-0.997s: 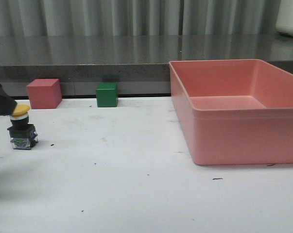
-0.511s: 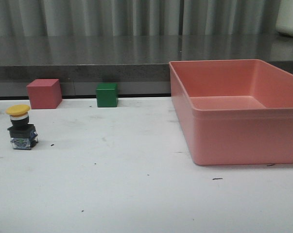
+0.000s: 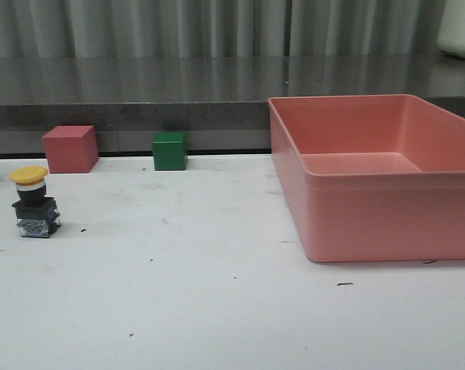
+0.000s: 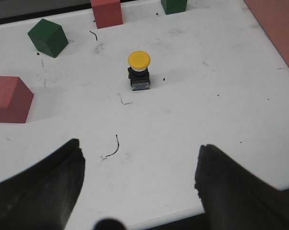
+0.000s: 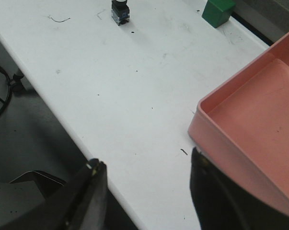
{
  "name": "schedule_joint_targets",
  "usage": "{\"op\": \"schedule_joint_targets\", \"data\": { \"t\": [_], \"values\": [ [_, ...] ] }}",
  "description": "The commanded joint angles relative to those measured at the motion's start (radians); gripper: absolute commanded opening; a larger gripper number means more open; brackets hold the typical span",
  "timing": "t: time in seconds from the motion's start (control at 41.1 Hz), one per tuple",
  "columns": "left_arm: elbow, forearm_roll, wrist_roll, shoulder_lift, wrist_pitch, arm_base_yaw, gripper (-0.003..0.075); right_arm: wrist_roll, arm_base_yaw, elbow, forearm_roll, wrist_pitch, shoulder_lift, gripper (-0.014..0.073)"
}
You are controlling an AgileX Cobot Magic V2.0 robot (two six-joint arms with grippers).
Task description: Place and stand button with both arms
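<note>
**Ana:** White and scuffed, the table (image 3: 217, 293) runs back to a grey ledge with a curtain behind it. Where is the button?

**Ben:** The button (image 3: 34, 202) sits at the table's left side, upright on its clear contact block with the yellow cap on top. It is in front of the pink cube (image 3: 69, 148) and well apart from the green cube (image 3: 170, 150) and the pink bin (image 3: 379, 173).

**Ana:** So is the task done?

**Ben:** I judge it close to done. The button stands free, nothing touching it. What is left, at most, is parking both arms.

**Ana:** And the end effectors?

**Ben:** The left end effector (image 4: 139, 184) is spread wide and empty, well short of the button. The right end effector (image 5: 146, 191) is also wide apart and holds nothing, hanging over the table's near edge beside the bin.

**Ana:** Anything unclear?

**Ben:** The front view shows neither arm. A second green cube (image 4: 48, 37) is cut off at that view's left edge, and a second pink cube (image 4: 9, 99) appears only in the left wrist view. The right wrist view clips the button's cap.
</note>
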Motion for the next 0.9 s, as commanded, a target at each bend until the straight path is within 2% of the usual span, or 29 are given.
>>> {"op": "schedule_joint_targets", "data": {
  "t": [0.0,0.267,0.389,0.486,0.559,0.608,0.681,0.754,0.802,0.875],
  "values": [
    [-0.035,-0.009,-0.010,-0.031,-0.052,-0.008,0.0481,-0.008,-0.003,-0.026,0.001,-0.057,-0.005,0.0411],
    [-0.035,-0.004,-0.010,-0.037,-0.049,-0.008,0.0459,-0.008,-0.003,-0.026,0.001,-0.057,-0.005,0.0411],
    [-0.035,0.000,-0.010,-0.037,-0.049,-0.008,0.0375,-0.008,-0.003,-0.026,0.001,-0.058,-0.005,0.0411],
    [-0.035,0.000,-0.010,-0.037,-0.054,-0.008,0.0247,-0.008,-0.003,-0.026,0.001,-0.057,-0.005,0.0404],
    [-0.035,0.000,-0.010,-0.037,-0.068,-0.008,0.0151,-0.008,-0.003,-0.026,0.000,-0.060,-0.005,0.0313],
    [-0.035,0.000,-0.010,-0.037,-0.075,-0.008,0.0094,-0.008,-0.003,-0.026,0.000,-0.064,-0.005,0.0189],
    [-0.035,0.000,-0.010,-0.037,-0.075,-0.008,0.0020,-0.008,-0.003,-0.026,0.000,-0.069,-0.005,0.0060],
    [-0.035,0.000,-0.010,-0.037,-0.075,-0.008,-0.0019,-0.008,-0.003,-0.026,0.000,-0.067,-0.005,-0.0041],
    [-0.035,0.000,-0.010,-0.037,-0.075,-0.008,-0.0020,-0.008,-0.003,-0.026,0.000,-0.066,-0.005,-0.0073],
    [-0.035,0.000,-0.010,-0.037,-0.075,-0.008,-0.0020,-0.008,-0.003,-0.026,0.000,-0.065,-0.005,-0.0068]
  ]
}}
